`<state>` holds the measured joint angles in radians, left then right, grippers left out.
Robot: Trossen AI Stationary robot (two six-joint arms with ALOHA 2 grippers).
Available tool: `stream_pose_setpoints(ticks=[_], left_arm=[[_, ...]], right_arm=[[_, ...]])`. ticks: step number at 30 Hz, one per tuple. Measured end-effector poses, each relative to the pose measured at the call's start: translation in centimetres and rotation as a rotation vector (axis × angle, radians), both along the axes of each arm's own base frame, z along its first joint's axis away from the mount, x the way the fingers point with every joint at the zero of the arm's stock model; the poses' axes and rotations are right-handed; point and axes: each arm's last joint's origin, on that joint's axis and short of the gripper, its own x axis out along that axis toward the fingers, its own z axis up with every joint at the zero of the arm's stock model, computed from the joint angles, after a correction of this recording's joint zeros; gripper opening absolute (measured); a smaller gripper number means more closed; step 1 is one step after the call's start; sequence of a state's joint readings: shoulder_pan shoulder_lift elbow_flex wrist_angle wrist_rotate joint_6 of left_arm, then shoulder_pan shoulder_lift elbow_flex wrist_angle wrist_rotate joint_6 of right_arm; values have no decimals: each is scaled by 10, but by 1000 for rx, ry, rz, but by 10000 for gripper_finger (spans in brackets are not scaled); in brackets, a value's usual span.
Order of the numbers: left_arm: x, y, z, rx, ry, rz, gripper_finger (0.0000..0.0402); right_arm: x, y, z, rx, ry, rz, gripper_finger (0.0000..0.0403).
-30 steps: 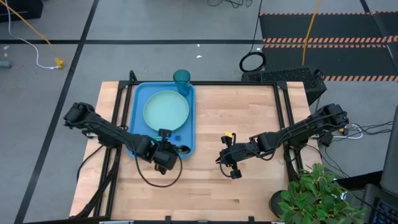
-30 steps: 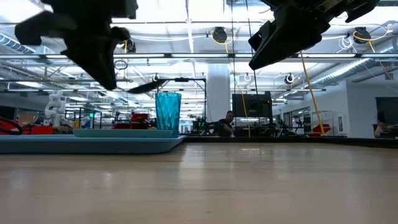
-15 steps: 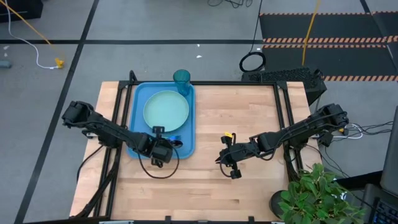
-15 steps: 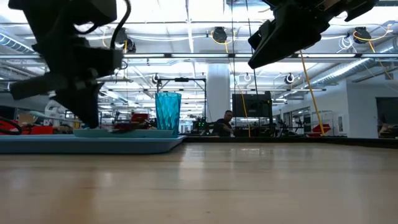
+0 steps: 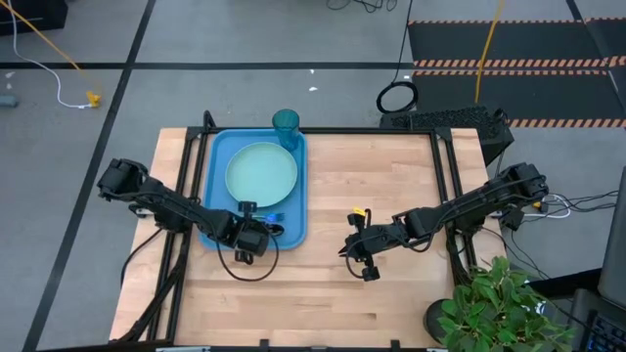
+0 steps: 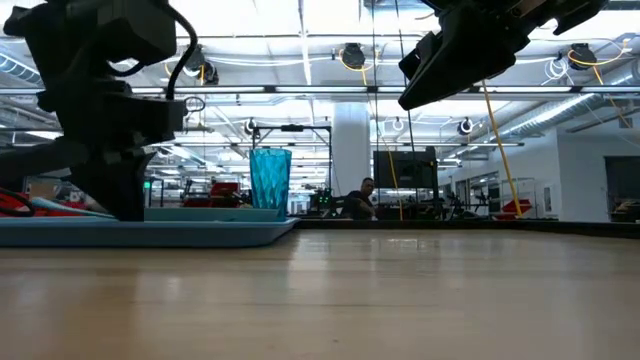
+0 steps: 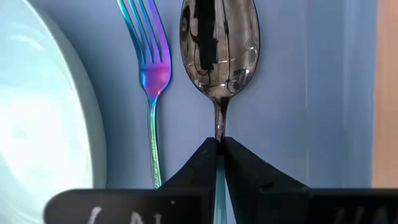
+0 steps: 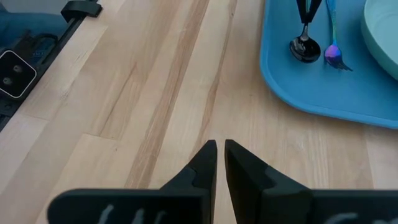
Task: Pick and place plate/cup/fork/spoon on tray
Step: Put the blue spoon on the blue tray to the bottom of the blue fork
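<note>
Although the left gripper [image 7: 218, 163] is gripping the spoon [image 7: 219, 56] by its handle, with the fingers pinched narrowly on it, the task is looking close to finished. The spoon is lying low on the blue floor of the tray [image 5: 295, 196], just beside the fork [image 7: 151, 74], the two roughly parallel. The fork is sitting between the spoon and the plate [image 5: 261, 171], which is resting flat and filling much of the tray. The cup [image 5: 286, 123] is standing upright at the tray's far corner, beyond the plate. By the look of it, only letting go of the spoon and pulling the arm clear is remaining. The right gripper [image 8: 219, 163] is waiting over bare table [image 5: 391, 293], well apart from the tray, its fingers nearly together and holding nothing.
</note>
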<state>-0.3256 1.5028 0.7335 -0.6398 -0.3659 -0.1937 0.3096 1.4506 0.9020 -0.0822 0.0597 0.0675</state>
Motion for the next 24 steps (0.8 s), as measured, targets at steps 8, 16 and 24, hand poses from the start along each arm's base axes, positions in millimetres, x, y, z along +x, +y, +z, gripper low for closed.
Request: stream_pose_setpoints(ticks=[8,16,24], left_arm=[[-1,0,-3,-9,-11,16,30],[0,-1,-3,-37,-9,15,31],[2,1,-2,-45,-32,28,67]], right_arm=[[0,0,0,0,0,0,22],[0,0,0,0,0,0,22],[0,0,0,0,0,0,22]])
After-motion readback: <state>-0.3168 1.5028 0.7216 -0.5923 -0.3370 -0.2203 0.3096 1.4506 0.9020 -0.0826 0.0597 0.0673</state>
